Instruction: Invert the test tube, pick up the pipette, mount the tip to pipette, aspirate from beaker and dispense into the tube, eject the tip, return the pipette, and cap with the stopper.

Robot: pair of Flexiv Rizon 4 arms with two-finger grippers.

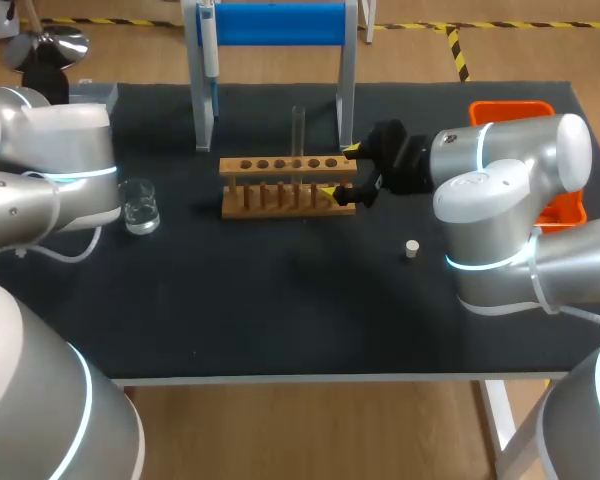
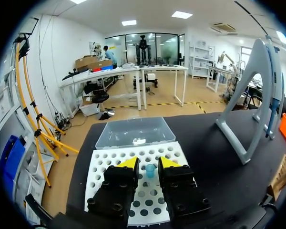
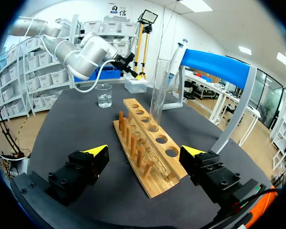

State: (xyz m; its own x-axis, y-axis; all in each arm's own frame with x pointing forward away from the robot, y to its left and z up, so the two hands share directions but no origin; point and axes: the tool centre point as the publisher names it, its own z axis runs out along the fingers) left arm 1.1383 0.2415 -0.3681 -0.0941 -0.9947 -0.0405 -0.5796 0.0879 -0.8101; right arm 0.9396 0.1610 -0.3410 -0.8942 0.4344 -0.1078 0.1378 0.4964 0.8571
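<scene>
item: test tube [image 1: 298, 130], upright in a middle hole of the wooden rack [image 1: 280, 165], centre of the head view, a little above the middle; it looks mouth-up, though the rim is faint.
right tool: [image 1: 341, 171] tips wide apart, one on each side of the rack's right end, touching neither the rack nor the tube; holds nothing.
left tool: [image 2: 148, 163] tips apart, hanging over the white tip tray [image 2: 105, 164]; a single blue tip [image 2: 150, 170] stands in the tray just ahead of the gap, not clamped.
pipette: [image 1: 209, 45] hanging on the left post of the blue-topped stand [image 1: 280, 22], upper middle of the head view, untouched.
beaker: [image 1: 140, 208] with clear liquid, left of the rack, beside the left arm.
stopper: [image 1: 411, 248] small and pale, alone on the counter [image 1: 280, 300], right of centre and below the rack.
orange bin: [image 1: 510, 108] upper right, partly behind the right arm.
step in hand: by the look of it, the tube step is ending, with the tube seated and the right tool free of it; pipette pickup not yet begun.
next move calls for: backing the right tool clear of the rack without knocking the tube, then a firm hold on the pipette body and a lift straight off its hook.
</scene>
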